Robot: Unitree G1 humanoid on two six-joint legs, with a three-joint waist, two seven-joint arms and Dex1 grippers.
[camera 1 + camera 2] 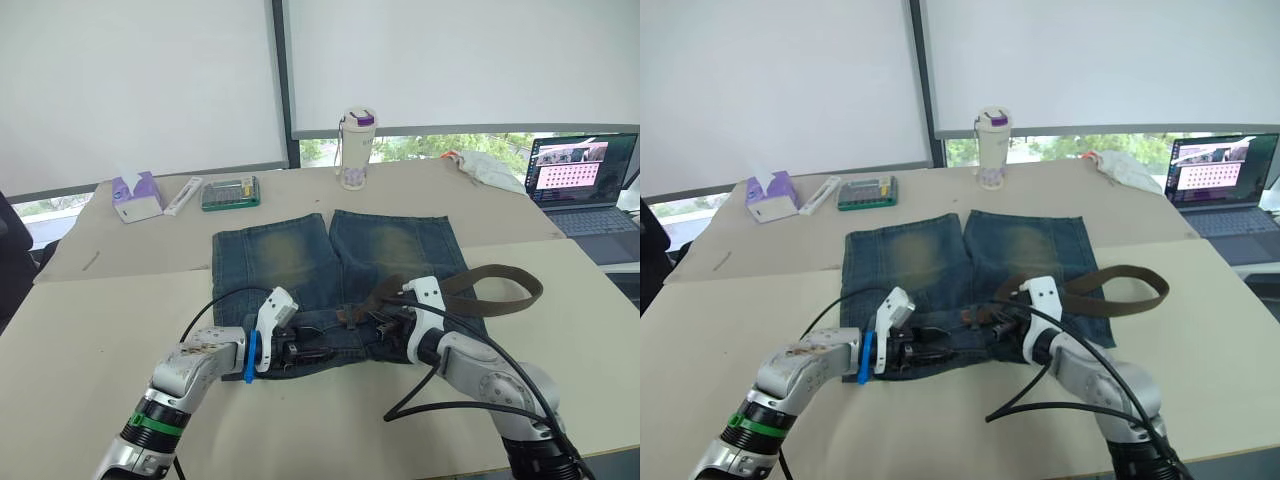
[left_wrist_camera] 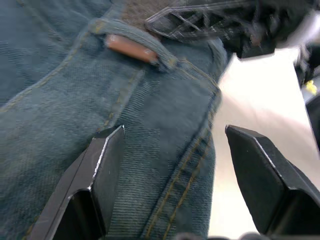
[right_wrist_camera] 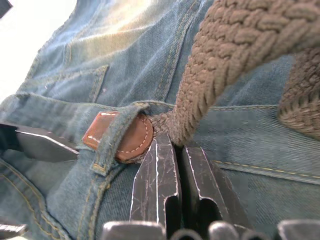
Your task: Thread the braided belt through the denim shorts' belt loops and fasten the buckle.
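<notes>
Belt tip fed under a waistband loop; right jaws closed on the strap.

Blue denim shorts (image 1: pixel 335 275) lie flat on the beige desk (image 1: pixel 90 340). Right gripper (image 3: pixel 177 145) pinches the dark brown braided belt (image 3: pixel 235 45) just behind its reddish leather tip, which sits under a denim belt loop (image 3: pixel 112 132). Left gripper (image 2: pixel 170 150) is open over the waistband edge. Slack belt loops rightward, bare desk there.

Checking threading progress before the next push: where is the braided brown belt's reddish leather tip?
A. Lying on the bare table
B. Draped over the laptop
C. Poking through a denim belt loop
C: the reddish-brown leather tip sits under a blue denim belt loop, emerging on both sides.
</notes>
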